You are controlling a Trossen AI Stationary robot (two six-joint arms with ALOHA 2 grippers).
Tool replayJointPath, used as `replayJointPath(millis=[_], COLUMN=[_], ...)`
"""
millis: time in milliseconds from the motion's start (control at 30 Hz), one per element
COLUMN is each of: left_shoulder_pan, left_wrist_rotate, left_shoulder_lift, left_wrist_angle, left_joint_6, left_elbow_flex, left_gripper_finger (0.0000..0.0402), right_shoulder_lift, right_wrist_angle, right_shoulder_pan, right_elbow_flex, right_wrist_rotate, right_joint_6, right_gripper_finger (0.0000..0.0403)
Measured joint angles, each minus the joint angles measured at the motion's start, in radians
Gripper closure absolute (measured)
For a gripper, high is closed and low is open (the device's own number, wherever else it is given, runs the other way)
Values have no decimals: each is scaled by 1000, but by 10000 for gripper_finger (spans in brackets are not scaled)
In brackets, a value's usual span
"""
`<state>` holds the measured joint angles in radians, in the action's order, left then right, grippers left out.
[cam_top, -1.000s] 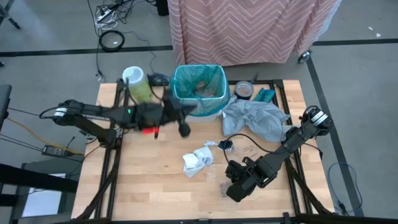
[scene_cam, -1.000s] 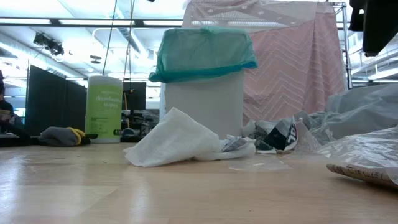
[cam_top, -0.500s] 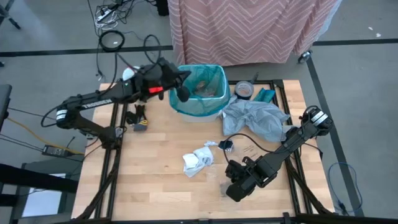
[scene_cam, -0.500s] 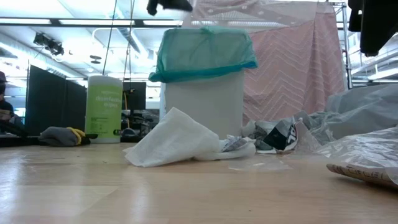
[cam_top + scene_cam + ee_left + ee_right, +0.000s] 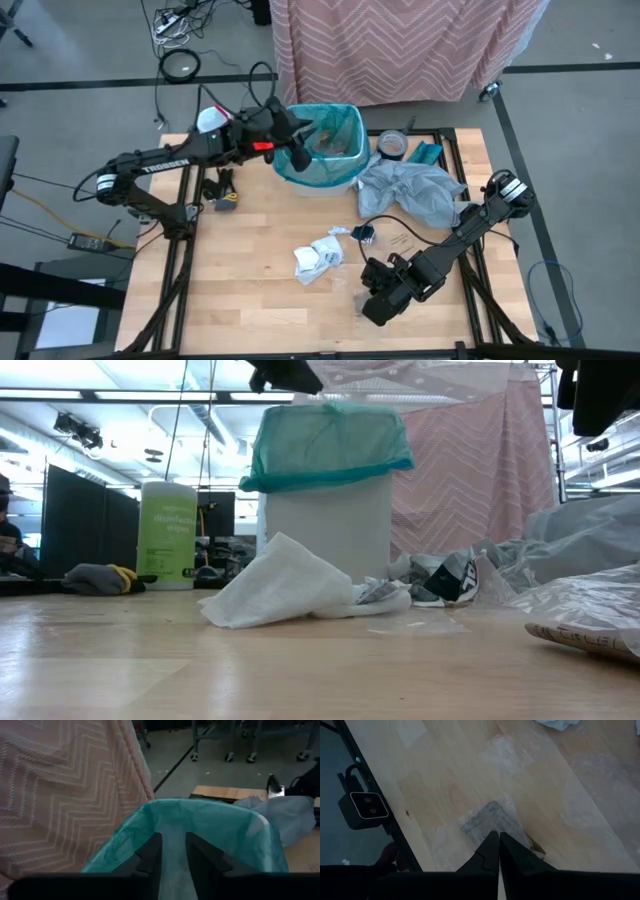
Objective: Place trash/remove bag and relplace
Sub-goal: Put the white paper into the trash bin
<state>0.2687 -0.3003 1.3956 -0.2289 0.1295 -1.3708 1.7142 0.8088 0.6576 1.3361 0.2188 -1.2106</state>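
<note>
The small white bin [image 5: 325, 530] stands at the table's far edge, lined with the teal bag [image 5: 322, 140], whose rim is folded over the bin's top [image 5: 325, 445]. Brown bits lie inside it. My left gripper [image 5: 297, 150] hovers over the bin's left rim with its fingers a little apart [image 5: 174, 855] and nothing between them. Crumpled white paper trash [image 5: 318, 258] lies mid-table, with a small dark scrap [image 5: 362, 233] beside it. My right gripper [image 5: 372, 305] is shut [image 5: 498, 840] above a clear packet [image 5: 487, 820] lying flat near the near edge.
A pale grey plastic bag [image 5: 410, 192] lies crumpled to the right of the bin. A tape roll [image 5: 392, 145] and teal items [image 5: 428, 153] sit at the far right. A green wipes canister [image 5: 180, 535] stands left of the bin. Pink chevron cloth [image 5: 400, 45] hangs beyond the far edge.
My left gripper has swung from in front of the bin toward the far edge. It has then edged right, over the bin's left rim. The right arm has stayed put.
</note>
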Motion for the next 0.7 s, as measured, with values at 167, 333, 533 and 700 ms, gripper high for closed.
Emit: replayJointPath(millis=[167,333,533,700], left_shoulder_pan=[-2,-53,-246,-424], left_wrist_rotate=[54,147,280,206], left_shoulder_lift=[0,-18,-24,-20], left_wrist_angle=[-2,-38,-121,-156], left_joint_6=[-20,-153,-135,-219], left_elbow_flex=[0,-28,-64,51], left_gripper_finger=[266,255,255,255], right_shoulder_lift=[0,0,0,0], right_wrist_angle=[0,0,0,0], right_shoulder_pan=[0,0,1,3], right_elbow_flex=[0,0,0,0], right_wrist_rotate=[0,-1,0,0], right_joint_6=[8,10,10,10], right_gripper_finger=[402,401,399,401])
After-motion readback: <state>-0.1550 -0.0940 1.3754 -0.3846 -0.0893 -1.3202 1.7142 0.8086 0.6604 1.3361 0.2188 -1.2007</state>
